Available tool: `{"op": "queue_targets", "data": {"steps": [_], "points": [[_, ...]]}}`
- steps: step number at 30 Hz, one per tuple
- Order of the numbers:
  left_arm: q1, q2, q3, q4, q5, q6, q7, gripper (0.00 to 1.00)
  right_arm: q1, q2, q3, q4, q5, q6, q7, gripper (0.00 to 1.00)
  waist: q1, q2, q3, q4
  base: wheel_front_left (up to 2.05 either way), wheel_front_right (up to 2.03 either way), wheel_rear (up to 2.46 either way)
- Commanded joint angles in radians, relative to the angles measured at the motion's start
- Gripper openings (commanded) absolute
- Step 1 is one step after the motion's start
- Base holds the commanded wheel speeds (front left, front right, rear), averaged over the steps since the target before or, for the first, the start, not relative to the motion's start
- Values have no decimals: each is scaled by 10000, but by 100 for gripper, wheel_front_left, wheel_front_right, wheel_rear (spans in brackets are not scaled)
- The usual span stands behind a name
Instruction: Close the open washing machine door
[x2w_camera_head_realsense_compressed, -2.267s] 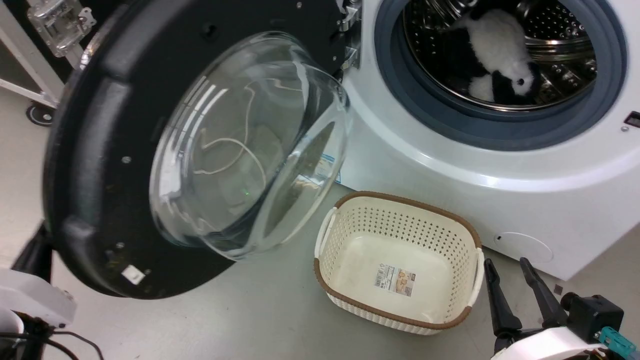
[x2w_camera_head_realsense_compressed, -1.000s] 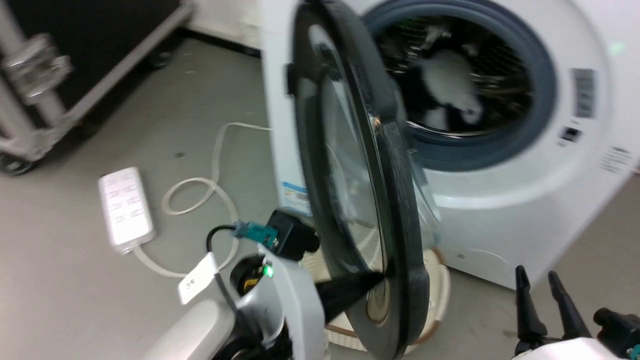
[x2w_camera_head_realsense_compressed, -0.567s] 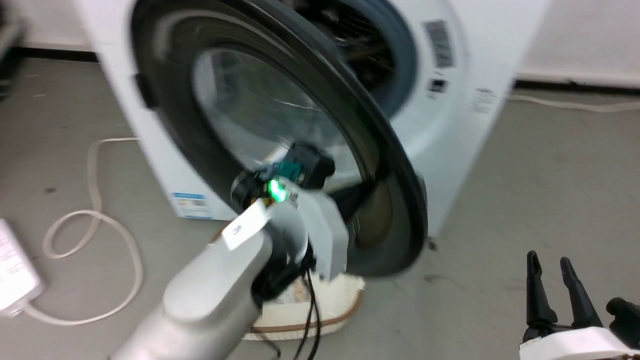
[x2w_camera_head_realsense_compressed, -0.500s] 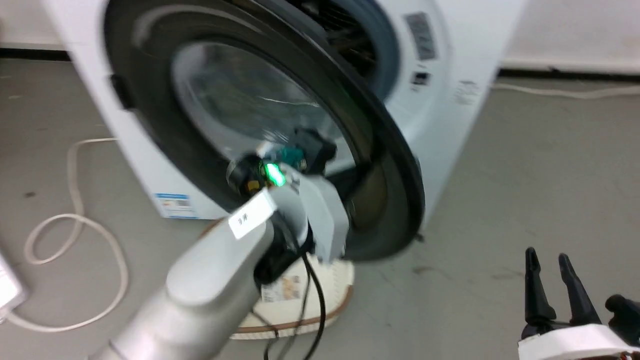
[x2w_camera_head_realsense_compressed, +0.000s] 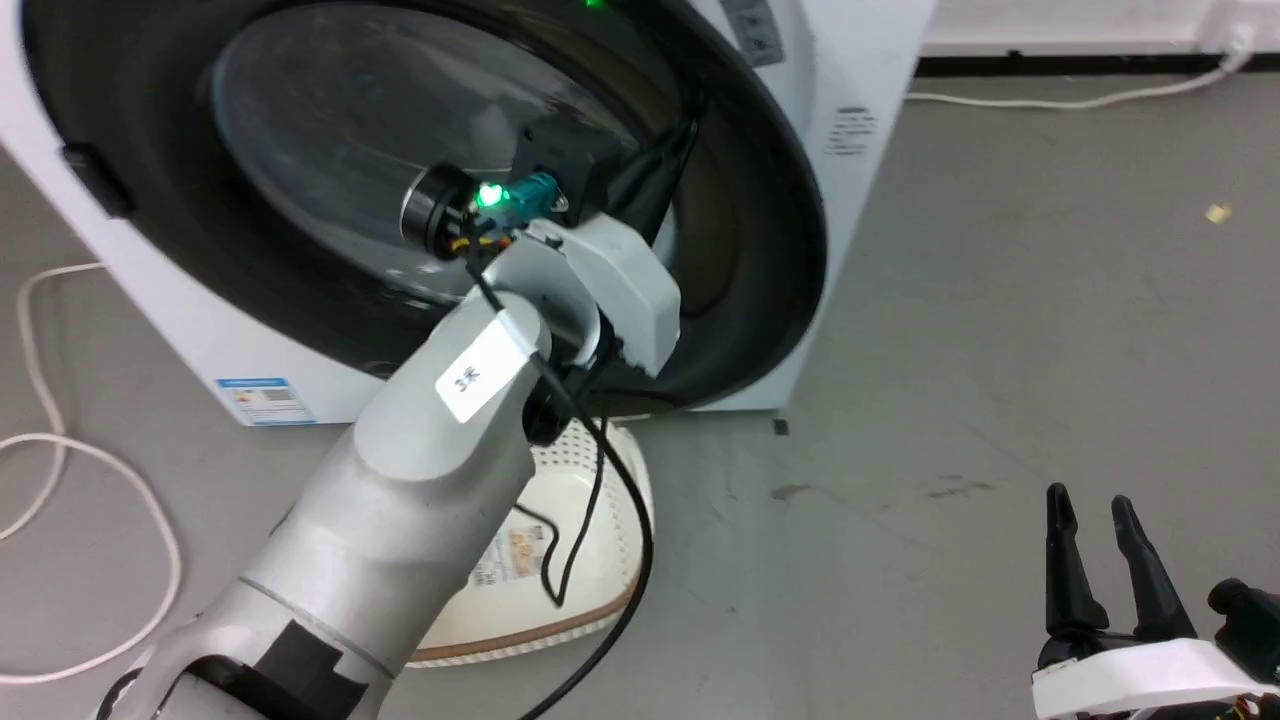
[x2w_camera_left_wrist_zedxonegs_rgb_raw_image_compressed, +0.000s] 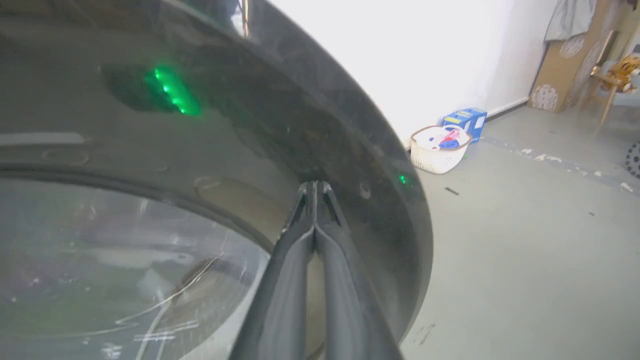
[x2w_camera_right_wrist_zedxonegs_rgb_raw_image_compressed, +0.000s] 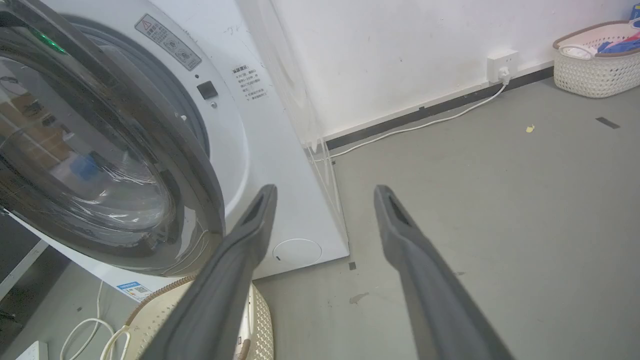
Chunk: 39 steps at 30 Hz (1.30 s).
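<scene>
Washing machine door (x2w_camera_head_realsense_compressed: 770, 250) swung nearly shut since earlier; left fingers (x2w_camera_left_wrist_zedxonegs_rgb_raw_image_compressed: 295, 270) pressed together, empty, tips on rim; right fingers (x2w_camera_right_wrist_zedxonegs_rgb_raw_image_compressed: 235, 270) spread, idle. Push squarely until latched

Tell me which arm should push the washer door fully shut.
Left. The left claw, shut, rests its tips on the rim of the washing machine door. The right claw hangs open, well clear of it.

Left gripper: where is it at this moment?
Head view, upper centre: the left gripper, jaws shut, has its tips against the black rim of the washing machine door, just right of the glass window.
</scene>
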Motion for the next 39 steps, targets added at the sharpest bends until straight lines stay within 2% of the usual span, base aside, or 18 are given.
{"op": "queue_targets", "data": {"steps": [1, 5, 6, 9, 15, 18, 21, 27, 35, 36, 37, 39], "points": [[-158, 13, 113, -42, -3, 60, -251, 0, -20, -4, 10, -24, -37, 10, -41, 100, -1, -1, -226, 333, 0, 0, 0], [-103, 263, 769, -547, -138, 424, -986, 0, 9, -4, 43, -26, -91, 10, -41, 100, -1, -1, -571, 842, 0, 0, 0], [328, 744, 1436, -1273, -118, 835, -1208, 0, 21, -4, 90, -37, -122, 10, -41, 100, -1, -1, -792, 1195, 0, 0, 0], [1048, 1307, 2294, -2394, 125, 1321, -1255, 0, 54, -4, 107, -57, -138, 10, -41, 100, -1, -1, -936, 1535, 0, 0, 0], [3432, 2088, 4121, -4631, 822, 1938, -1262, 0, 183, -4, 119, -40, -147, 10, -41, 100, -1, -1, -1085, 2067, 0, 0, 0], [4780, 2196, 4808, -5208, 931, 2042, -1263, 0, 249, -4, 162, -14, -118, 10, -41, 100, -1, -1, -1132, 2221, 0, 0, 0], [6034, 2204, 5078, -5329, 910, 2016, -1263, 0, 296, -4, 187, 7, -103, 10, -41, 100, -1, -1, -1158, 2315, 0, 0, 0], [7670, 2109, 4820, -4961, 523, 1722, -1087, 0, 276, -4, 291, 38, -80, 10, -41, 100, -1, -1, -1190, 2349, 0, 0, 0], [8510, 1978, 4418, -4542, 187, 1454, -670, 0, 337, -4, 446, 113, -55, 10, -41, 100, -1, -1, -1292, 2257, 0, 0, 0], [8541, 1954, 4406, -4510, 145, 1433, -668, 52, 334, -4, 439, 114, -61, 10, -41, 100, -1, -1, -1291, 2247, 0, 0, 0], [8550, 1943, 4398, -4493, 136, 1429, -682, 100, 330, -4, 430, 111, -70, 10, -41, 100, -1, -1, -1287, 2242, 0, 0, 0], [8552, 1938, 4384, -4478, 141, 1431, -694, 100, 326, -4, 420, 107, -82, 10, -41, 100, -1, -1, -1289, 2237, 0, 0, 0]]}}
